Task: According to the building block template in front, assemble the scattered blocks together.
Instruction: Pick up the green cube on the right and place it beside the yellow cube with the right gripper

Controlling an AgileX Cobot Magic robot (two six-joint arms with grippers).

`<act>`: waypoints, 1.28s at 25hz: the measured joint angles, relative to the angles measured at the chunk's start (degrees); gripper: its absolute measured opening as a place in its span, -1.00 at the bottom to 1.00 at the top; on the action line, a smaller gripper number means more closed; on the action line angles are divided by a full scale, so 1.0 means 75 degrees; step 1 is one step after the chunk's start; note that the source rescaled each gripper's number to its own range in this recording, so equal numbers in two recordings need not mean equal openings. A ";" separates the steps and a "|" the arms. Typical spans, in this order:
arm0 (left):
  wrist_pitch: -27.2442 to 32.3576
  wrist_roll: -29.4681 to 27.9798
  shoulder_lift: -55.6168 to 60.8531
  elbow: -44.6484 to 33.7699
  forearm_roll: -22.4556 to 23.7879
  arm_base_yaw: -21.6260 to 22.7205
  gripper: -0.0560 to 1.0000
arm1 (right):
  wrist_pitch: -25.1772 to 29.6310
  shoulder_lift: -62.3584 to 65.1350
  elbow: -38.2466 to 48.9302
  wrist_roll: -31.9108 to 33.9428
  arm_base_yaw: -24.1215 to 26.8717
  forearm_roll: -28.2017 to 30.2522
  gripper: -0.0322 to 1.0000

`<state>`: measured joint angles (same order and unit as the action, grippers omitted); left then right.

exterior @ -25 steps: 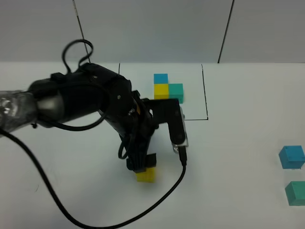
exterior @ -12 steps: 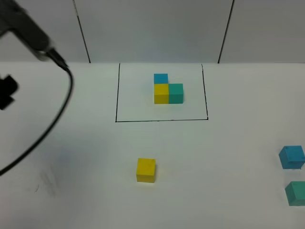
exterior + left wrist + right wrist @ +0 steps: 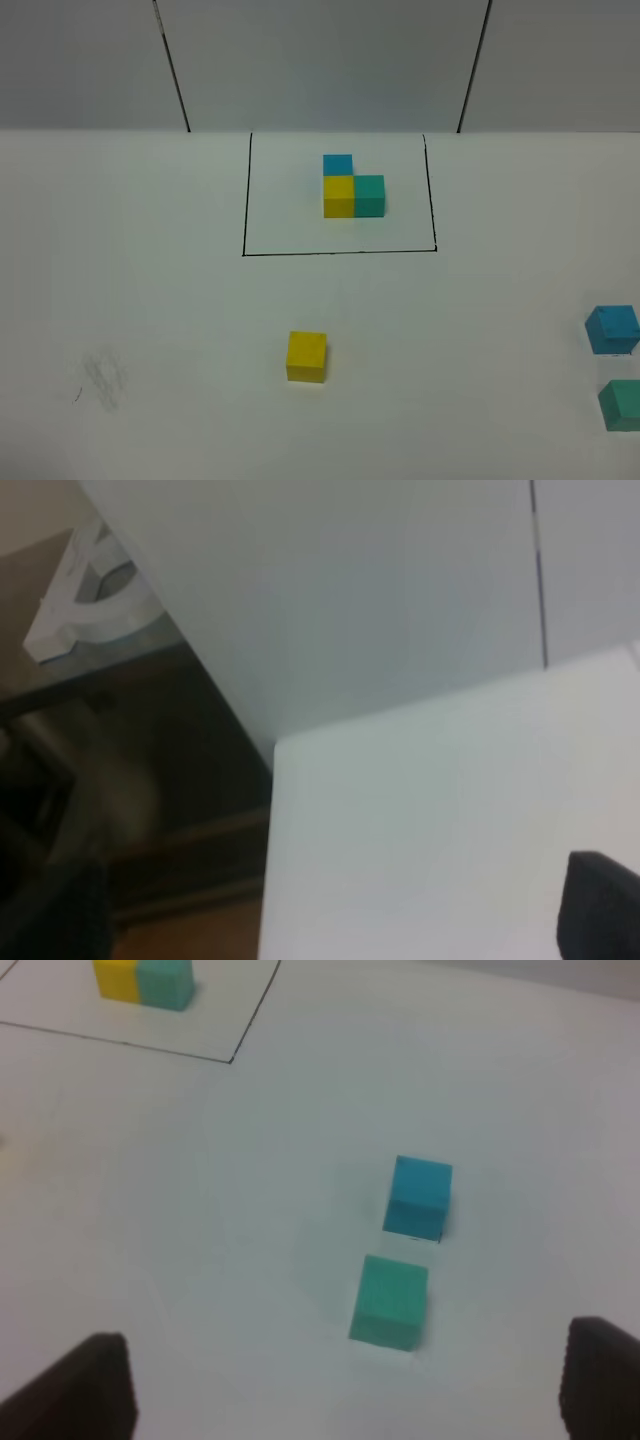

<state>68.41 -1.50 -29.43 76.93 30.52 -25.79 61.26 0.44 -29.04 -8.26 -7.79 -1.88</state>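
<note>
Left fingers (image 3: 602,910): spread wide and empty. One dark tip shows clearly, over a bare corner of the desk (image 3: 150,300), with a grey wall panel (image 3: 380,590) behind it.
Yellow block (image 3: 306,356): a plain matte cube sitting alone, flat on the desk, toward the front edge near the middle and well apart from the other two.
Template (image 3: 352,192): a thin black rectangle near the far edge, framing three joined cubes in an L. Blue is farthest back, yellow sits in front of it, and teal-green touches the yellow's right side.
Blue block (image 3: 420,1197): by the right edge, slightly turned.
Teal-green block (image 3: 390,1302): near the front right corner, just beside the blue block but not touching it.
Right fingers (image 3: 605,1380): wide apart and gripping nothing, above the blue and teal-green pair.
Handling: I judge the blocks light, rigid and hard-edged. Their smooth faces may slide on the slick white desk if nudged.
Hold: take two opposite flat side faces, squared to my fingers. The blue one's twist calls for a matching wrist turn.
</note>
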 joint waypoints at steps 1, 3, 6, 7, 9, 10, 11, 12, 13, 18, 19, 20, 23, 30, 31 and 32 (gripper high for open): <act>0.0000 0.0001 0.0347 0.0000 -0.0291 0.0041 0.88 | 0.0000 0.0000 0.0000 0.0000 0.0000 0.0000 0.49; 0.0000 0.0091 0.0833 -0.0047 -0.0794 0.0225 0.87 | 0.0000 0.0000 0.0000 0.0000 0.0000 0.0000 0.49; 0.0000 0.0526 0.1339 -0.0389 -0.1432 0.0939 0.85 | 0.0000 0.0000 0.0000 0.0000 0.0000 0.0000 0.49; 0.0000 0.0673 0.1488 -0.0597 -0.1633 0.1295 0.85 | 0.0000 0.0000 0.0000 0.0000 0.0000 0.0000 0.49; 0.0000 0.0923 0.1799 -0.1069 -0.2013 0.2023 0.85 | 0.0000 0.0000 0.0000 0.0000 0.0000 0.0000 0.49; 0.0000 0.1033 0.2006 -0.1360 -0.2236 0.2404 0.84 | 0.0000 0.0000 0.0000 0.0000 0.0000 0.0000 0.49; 0.0000 0.1078 0.2239 -0.1672 -0.2473 0.2753 0.84 | 0.0000 0.0000 0.0000 0.0000 0.0000 0.0000 0.49; -0.0054 0.1078 0.2498 -0.2010 -0.2716 0.3071 0.83 | 0.0000 0.0000 0.0000 0.0000 0.0000 0.0000 0.49; -0.0192 0.1031 0.2766 -0.2298 -0.2906 0.3311 0.83 | 0.0000 0.0000 0.0000 0.0000 0.0000 0.0000 0.49; -0.0502 0.0466 0.3875 -0.4029 -0.3487 0.4244 0.82 | 0.0000 0.0000 0.0000 0.0000 0.0000 0.0000 0.49; -0.0470 0.0350 0.3944 -0.4307 -0.3531 0.4334 0.81 | 0.0000 0.0000 0.0000 0.0000 0.0000 0.0000 0.49; -0.0463 0.0260 0.3952 -0.4540 -0.3573 0.4392 0.80 | 0.0000 0.0000 0.0000 0.0000 0.0000 0.0000 0.49; -0.0716 0.0014 0.3966 -0.5317 -0.3753 0.4473 0.79 | 0.0000 0.0000 0.0000 0.0000 0.0000 0.0000 0.49; -0.1002 -0.0273 0.3973 -0.6236 -0.3775 0.4480 0.79 | 0.0000 0.0000 0.0000 0.0000 0.0000 0.0000 0.49; -0.1001 -0.0273 0.3973 -0.6294 -0.3775 0.4480 0.79 | 0.0000 0.0000 0.0000 0.0000 0.0000 0.0000 0.49; -0.0994 -0.0273 0.3973 -0.6348 -0.3775 0.4480 0.78 | 0.0000 0.0000 0.0000 0.0000 0.0000 0.0000 0.49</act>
<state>60.96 -3.55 0.37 29.32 2.21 7.81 61.26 0.44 -29.04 -8.26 -7.79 -1.88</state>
